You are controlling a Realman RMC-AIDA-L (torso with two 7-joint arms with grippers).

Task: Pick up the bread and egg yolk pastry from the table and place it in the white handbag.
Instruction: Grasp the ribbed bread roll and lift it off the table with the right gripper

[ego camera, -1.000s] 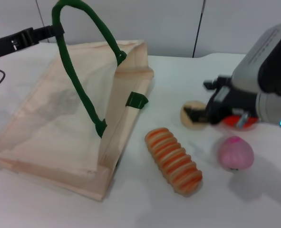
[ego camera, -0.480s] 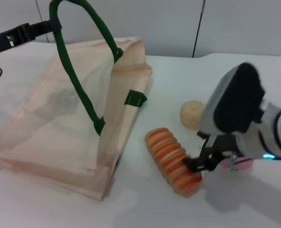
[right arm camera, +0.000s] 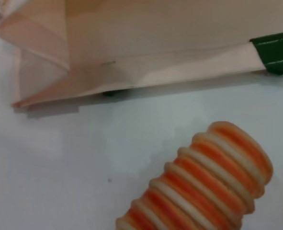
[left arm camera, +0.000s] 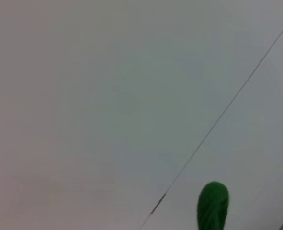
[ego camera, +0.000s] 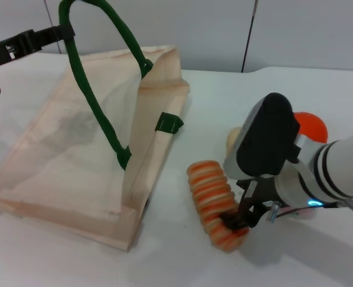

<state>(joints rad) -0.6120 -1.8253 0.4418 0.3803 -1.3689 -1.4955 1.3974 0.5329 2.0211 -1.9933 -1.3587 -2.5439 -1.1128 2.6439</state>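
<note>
A white surface (ego camera: 182, 263) runs back to a pale grey wall with thin dark seams.

The right gripper (ego camera: 239, 218) has its dark fingers (ego camera: 248, 200) pressed against the near end of the bread (ego camera: 215, 203), a long ridged loaf striped orange and cream, lying on the surface at about 5 o'clock from the bag. Whether the fingers have actually closed on it cannot be told. The right wrist view shows the loaf's ridges close up, with the bag's folded lower edge and a green tab beyond it.

Behind the right arm's black and white housing, at 1 o'clock from the loaf, a sliver of the egg yolk pastry (ego camera: 232, 140), a small pale cream round bun, shows. A smooth orange ball (ego camera: 310, 127) sits at 3 o'clock from it, partly hidden.

The white handbag (ego camera: 74, 155), a large flat cream cloth tote with thick dark green rope handles, lies to the loaf's 9 o'clock.

The left gripper (ego camera: 61, 32) is at 11 o'clock, its fingers clamped on the raised green handle (ego camera: 95, 101).
</note>
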